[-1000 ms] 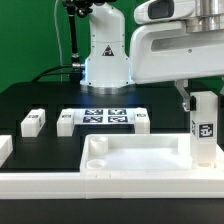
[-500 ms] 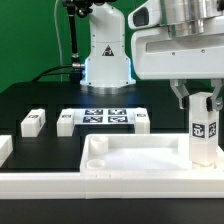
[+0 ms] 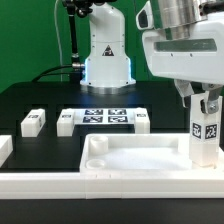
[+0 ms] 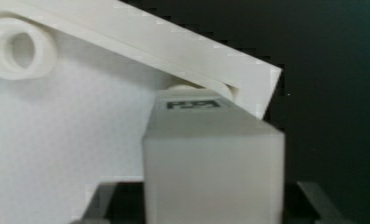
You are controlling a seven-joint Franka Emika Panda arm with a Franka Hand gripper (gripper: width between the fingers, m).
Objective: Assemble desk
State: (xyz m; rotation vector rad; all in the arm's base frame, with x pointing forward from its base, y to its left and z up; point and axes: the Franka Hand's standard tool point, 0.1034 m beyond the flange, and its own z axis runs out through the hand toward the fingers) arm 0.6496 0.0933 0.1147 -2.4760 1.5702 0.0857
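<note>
The desk's white panel (image 3: 135, 160) lies at the front with its raised rim up. One white leg (image 3: 205, 130) stands upright in the corner at the exterior view's right, its black tag facing the camera. My gripper (image 3: 203, 104) comes down over the leg's top with a finger on each side, shut on it. In the wrist view the leg (image 4: 208, 150) fills the middle between the dark fingers (image 4: 114, 202), over the panel's corner (image 4: 93, 130). Another round socket (image 4: 18, 48) shows on the panel. Three loose legs (image 3: 32, 122) (image 3: 66, 122) (image 3: 141, 121) lie behind the panel.
The marker board (image 3: 100, 117) lies flat between the loose legs, in front of the robot base (image 3: 105, 60). A long white rail (image 3: 90, 186) runs along the front edge. Another white piece (image 3: 4, 148) sits at the exterior view's left edge.
My wrist has turned about the leg. The leg's tag now sits slightly rotated. The leg stays in the same corner.
</note>
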